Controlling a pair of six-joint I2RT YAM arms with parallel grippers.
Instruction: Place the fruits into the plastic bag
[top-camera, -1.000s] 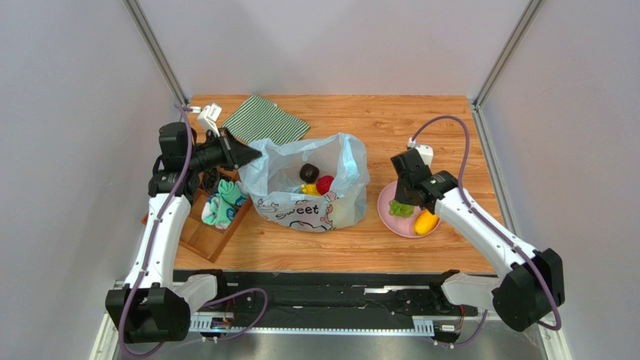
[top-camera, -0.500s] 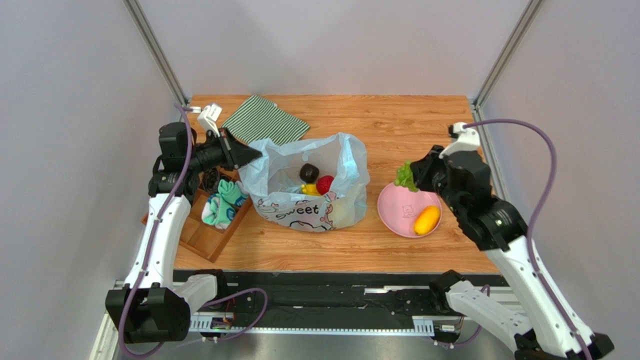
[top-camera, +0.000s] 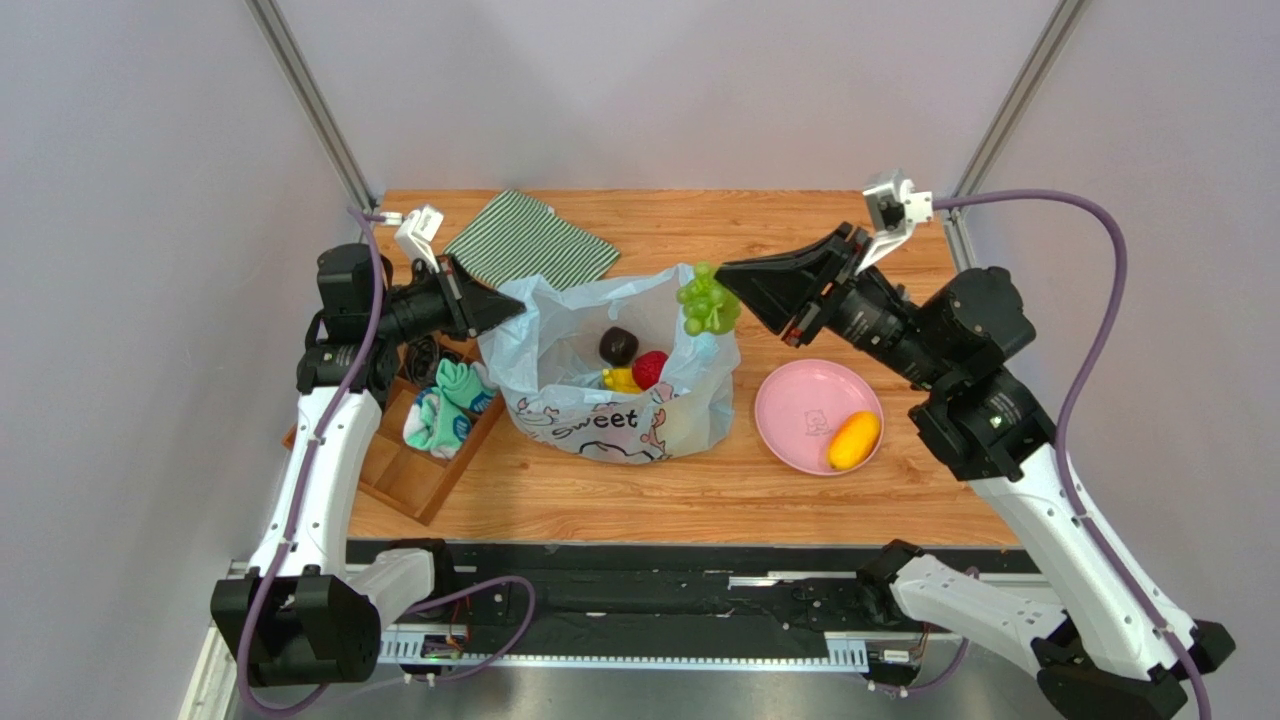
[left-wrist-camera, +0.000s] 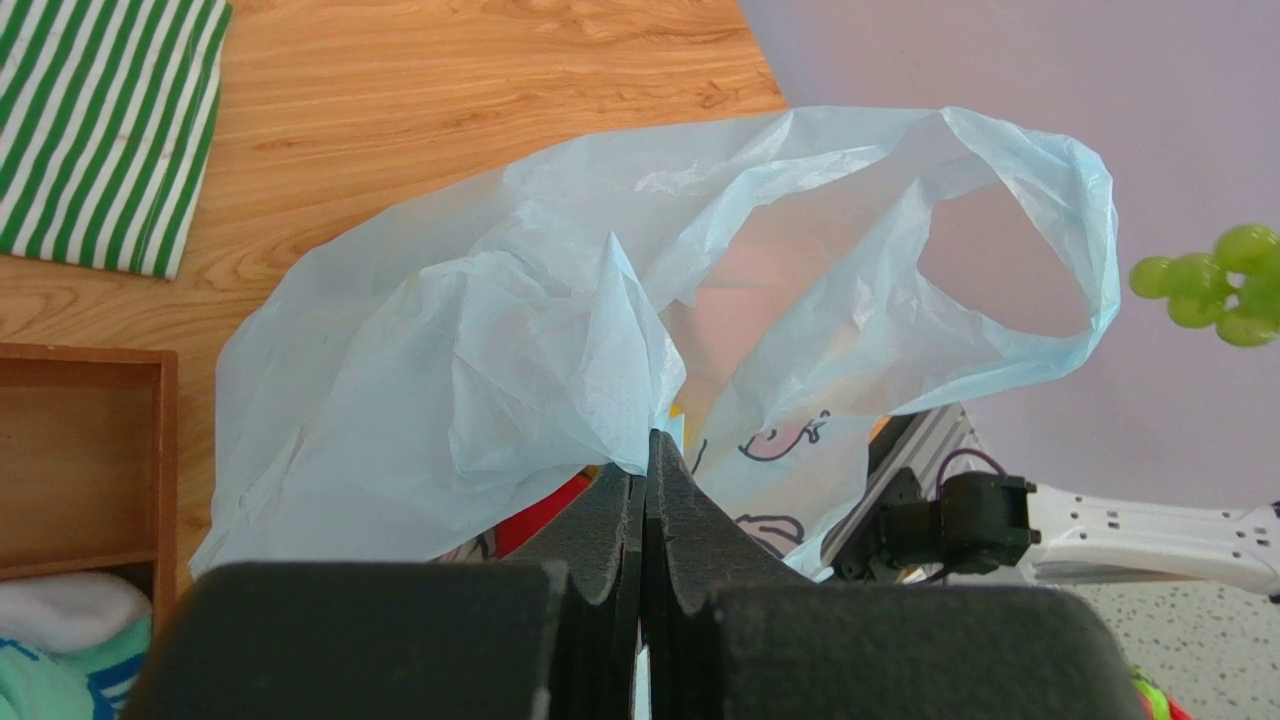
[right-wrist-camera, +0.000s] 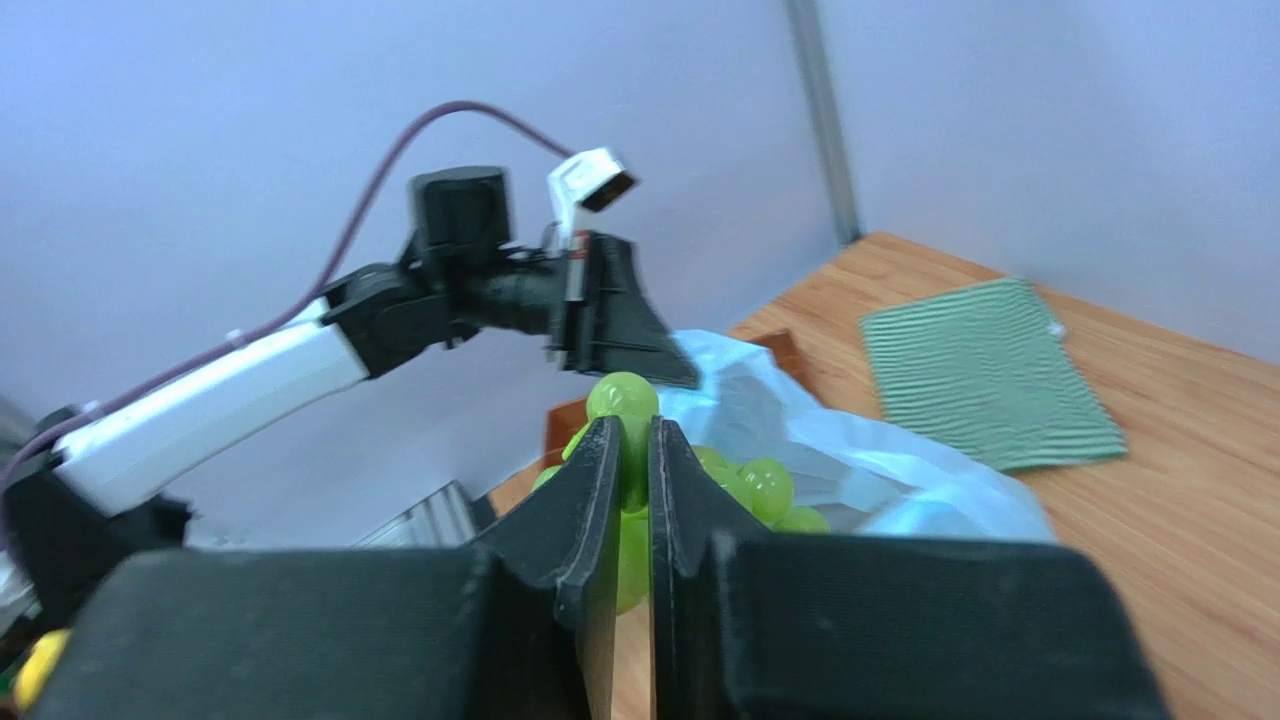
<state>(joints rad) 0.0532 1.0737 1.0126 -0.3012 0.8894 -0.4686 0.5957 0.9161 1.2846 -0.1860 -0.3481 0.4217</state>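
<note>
The pale-blue plastic bag (top-camera: 616, 375) stands open mid-table, with a dark avocado (top-camera: 616, 345), a red strawberry (top-camera: 649, 368) and a yellow fruit (top-camera: 621, 381) inside. My left gripper (top-camera: 508, 312) is shut on the bag's left rim (left-wrist-camera: 601, 375), holding it up. My right gripper (top-camera: 732, 288) is shut on the green grapes (top-camera: 705, 302), held in the air over the bag's right rim; they also show in the right wrist view (right-wrist-camera: 631, 450) and the left wrist view (left-wrist-camera: 1210, 285). An orange-yellow mango (top-camera: 852, 440) lies on the pink plate (top-camera: 796, 408).
A green striped cloth (top-camera: 532, 240) lies at the back left. A wooden tray (top-camera: 394, 465) with rolled teal-white socks (top-camera: 448, 411) sits left of the bag. The table's right edge runs just beyond the plate.
My right gripper lifted the grapes off the pink plate and carried them up and left to above the bag's right rim. The left gripper and the bag have not moved.
</note>
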